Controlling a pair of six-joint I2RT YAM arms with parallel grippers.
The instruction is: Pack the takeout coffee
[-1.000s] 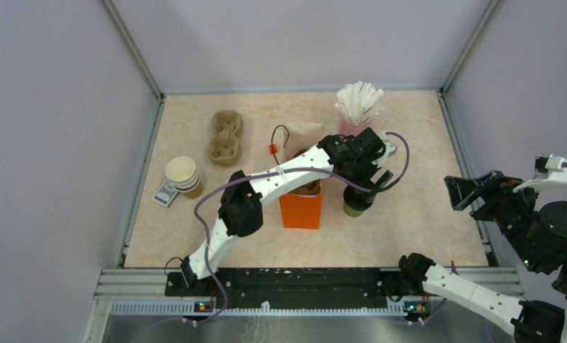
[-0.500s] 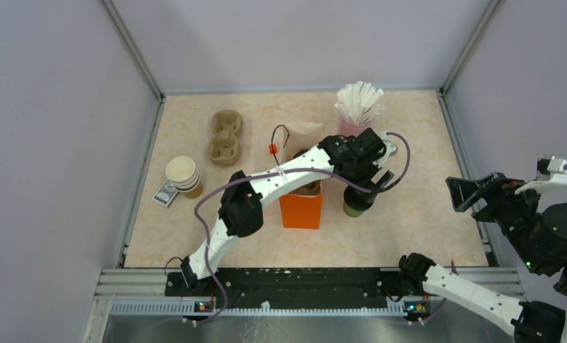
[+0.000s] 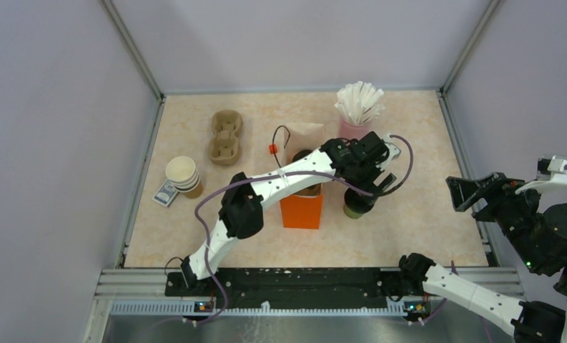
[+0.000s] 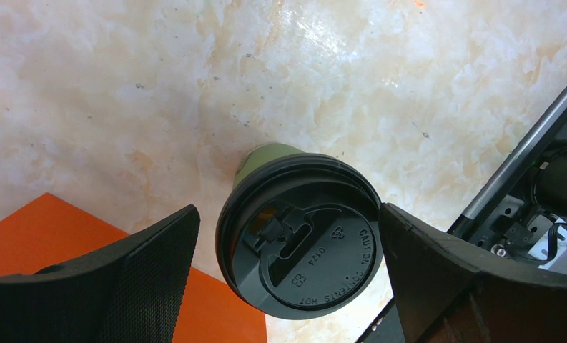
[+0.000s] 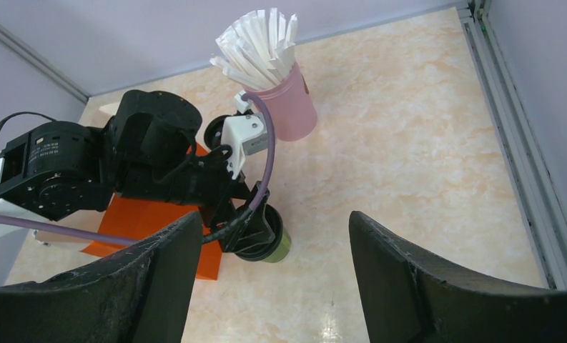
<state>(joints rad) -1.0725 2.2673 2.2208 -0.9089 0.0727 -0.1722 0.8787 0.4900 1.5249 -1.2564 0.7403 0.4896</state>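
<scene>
Top external, table [image 3: 423, 229]: you have its pale marbled surface carrying everything listed below.
Orange bag [image 3: 299, 211]: it stands upright near the middle of the table, mouth up.
Right gripper [image 3: 457, 193]: you have it at the table's right edge, well apart from the coffee, fingers spread with nothing between them.
Left gripper [image 4: 287, 243]: it hangs over the coffee, fingers wide, one on each side of the lid, not clamped.
Takeout coffee [image 4: 302, 239]: it is upright on the table just right of the bag, black lid on.

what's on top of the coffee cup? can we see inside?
A black lid closes the olive cup, and the open left gripper straddles it from above. The contents are hidden by the lid.
</scene>
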